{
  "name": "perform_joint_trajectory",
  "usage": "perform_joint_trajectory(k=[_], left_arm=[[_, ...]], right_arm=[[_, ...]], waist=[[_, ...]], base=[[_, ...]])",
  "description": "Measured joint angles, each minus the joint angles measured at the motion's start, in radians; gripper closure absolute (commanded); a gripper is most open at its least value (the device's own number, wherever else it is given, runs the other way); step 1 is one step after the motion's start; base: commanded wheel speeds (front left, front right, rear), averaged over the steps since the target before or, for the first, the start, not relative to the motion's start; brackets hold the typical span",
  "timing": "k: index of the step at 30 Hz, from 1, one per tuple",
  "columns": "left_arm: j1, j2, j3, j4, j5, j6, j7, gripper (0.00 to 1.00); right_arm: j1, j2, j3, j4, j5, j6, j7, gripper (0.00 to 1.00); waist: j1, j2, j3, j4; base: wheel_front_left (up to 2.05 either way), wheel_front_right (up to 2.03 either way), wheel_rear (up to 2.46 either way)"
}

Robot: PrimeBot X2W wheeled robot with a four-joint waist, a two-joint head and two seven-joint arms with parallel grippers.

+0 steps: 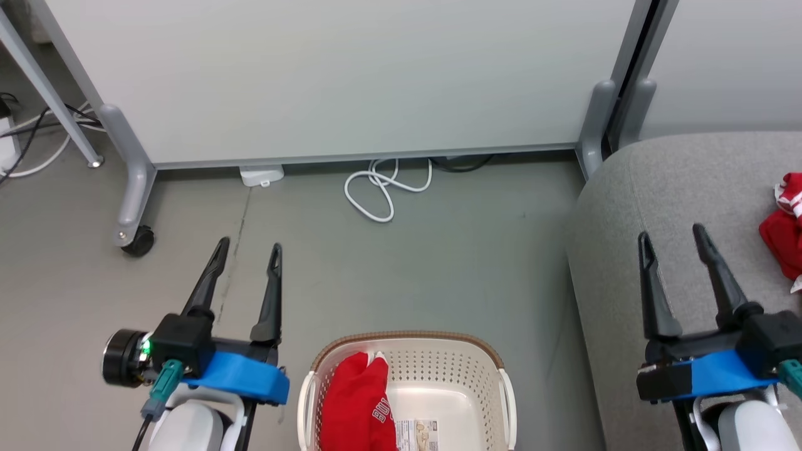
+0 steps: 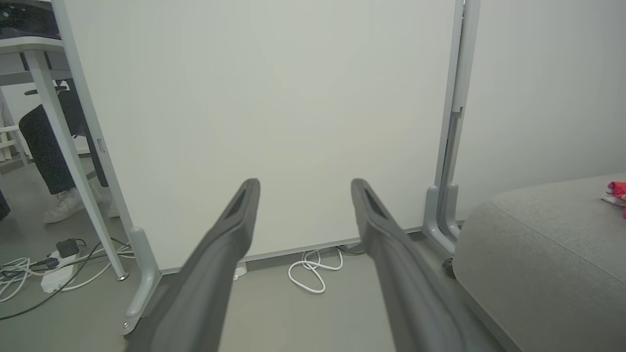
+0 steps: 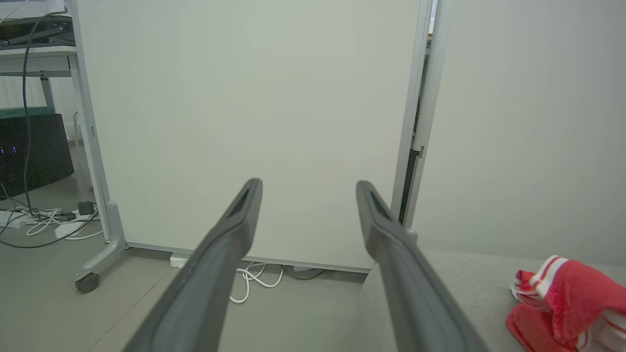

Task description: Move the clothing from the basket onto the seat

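Note:
One red garment (image 1: 357, 404) with white lettering lies in the left half of the cream basket (image 1: 457, 369), low in the middle of the head view. A second red garment (image 1: 783, 228) with white stripes rests on the grey seat (image 1: 651, 207) at the right, also seen in the right wrist view (image 3: 567, 305) and as a small red patch in the left wrist view (image 2: 617, 190). My left gripper (image 1: 249, 247) is open over the floor, left of the basket. Above the seat's near left part, my right gripper (image 1: 671, 233) stands open and empty, left of the garment there.
A white partition panel (image 1: 338, 75) on grey wheeled feet (image 1: 135, 188) stands behind. A coiled white cable (image 1: 382, 185) lies on the floor at its base. More cables and a power strip (image 2: 54, 274) sit at far left, by a person's legs (image 2: 49, 161).

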Motion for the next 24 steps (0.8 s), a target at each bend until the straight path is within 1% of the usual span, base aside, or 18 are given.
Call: perform_joint_trajectory(k=[7,16,18,24], left_arm=[[0.082,-0.006,0.073,-0.031,0.017,0.002,0.000,0.00],[0.129,-0.032,0.104,-0.030,0.039,-0.026,0.000,0.00],[0.129,-0.036,0.108,-0.029,0.045,-0.031,0.000,0.00],[0.134,-0.044,0.126,-0.025,0.056,-0.040,0.000,0.00]], right_arm=[[0.084,0.022,0.001,-0.034,-0.001,0.000,0.000,0.00],[0.176,0.033,0.001,-0.044,0.011,0.000,0.000,0.00],[0.194,0.034,0.003,-0.042,0.028,0.000,0.000,0.00],[0.219,0.034,0.005,-0.038,0.052,0.000,0.000,0.00]], waist=[[0.0000,0.0000,-0.039,0.010],[0.0000,0.0000,-0.058,0.019],[0.0000,0.0000,-0.060,0.020],[0.0001,0.0000,-0.064,0.019]], base=[[0.00,0.00,0.00],[0.00,0.00,0.00],[0.00,0.00,0.00],[0.00,0.00,0.00]])
